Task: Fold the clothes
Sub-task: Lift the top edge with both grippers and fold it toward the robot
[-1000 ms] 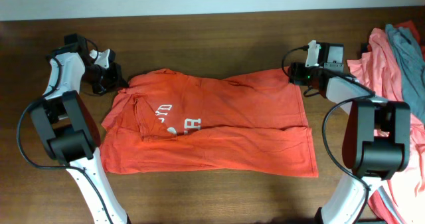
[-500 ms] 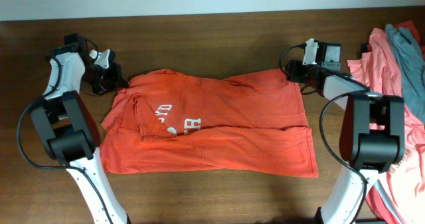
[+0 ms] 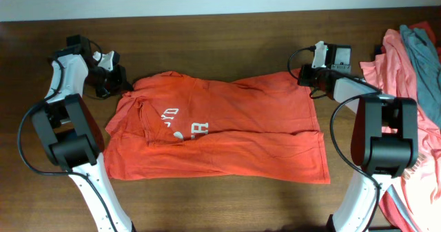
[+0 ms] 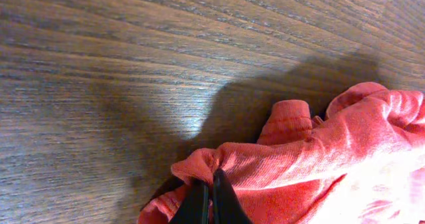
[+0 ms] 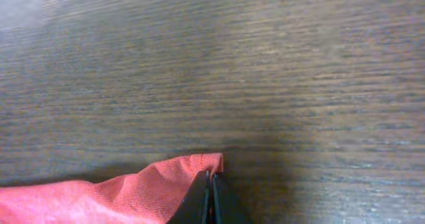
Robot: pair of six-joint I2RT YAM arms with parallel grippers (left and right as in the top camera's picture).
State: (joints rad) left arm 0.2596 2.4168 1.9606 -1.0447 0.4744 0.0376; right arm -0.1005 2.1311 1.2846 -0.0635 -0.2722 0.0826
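An orange-red T-shirt with white print lies folded lengthwise across the middle of the wooden table. My left gripper sits at the shirt's far left corner, shut on a bunched fold of the fabric; its dark fingertips pinch the cloth. At the far right corner my right gripper is shut on the hem corner, and the thin edge of cloth is clamped between its fingertips. Both grippers are low over the table.
A heap of salmon-pink shirts with a grey garment on top lies at the right edge, just beyond my right arm. Bare dark wood stretches behind the T-shirt and in front of it.
My right gripper has closed on the shirt's far right corner and crept slightly left. The left gripper and the shirt have not moved.
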